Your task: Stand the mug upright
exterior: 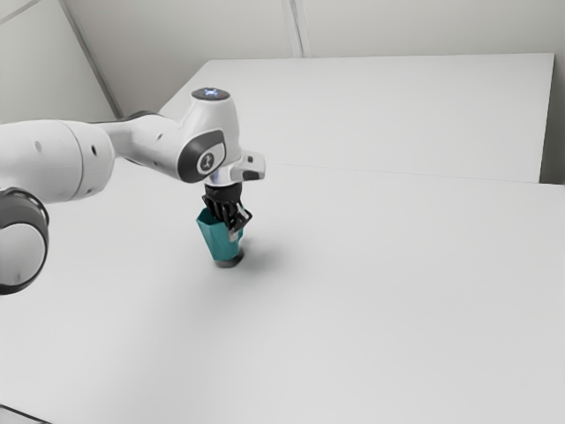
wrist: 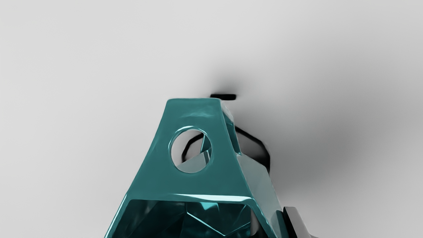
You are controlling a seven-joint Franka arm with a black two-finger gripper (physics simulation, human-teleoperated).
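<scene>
The teal mug has its open end up and its dark base low in the exterior view, its body leaning a little toward that view's left. My gripper points down at the mug's rim on the exterior view's right side. In the wrist view the faceted mug shows its opening and a flat part with a round hole. The gripper is shut on the mug's wall there, one finger inside the opening and the other outside. Whether the base rests on the table cannot be told; the mug's far side is hidden.
The white table extends around the mug, with a soft shadow beside the base. A second pale surface lies farther back, before the wall. In the wrist view a small black bar appears just past the mug's holed part.
</scene>
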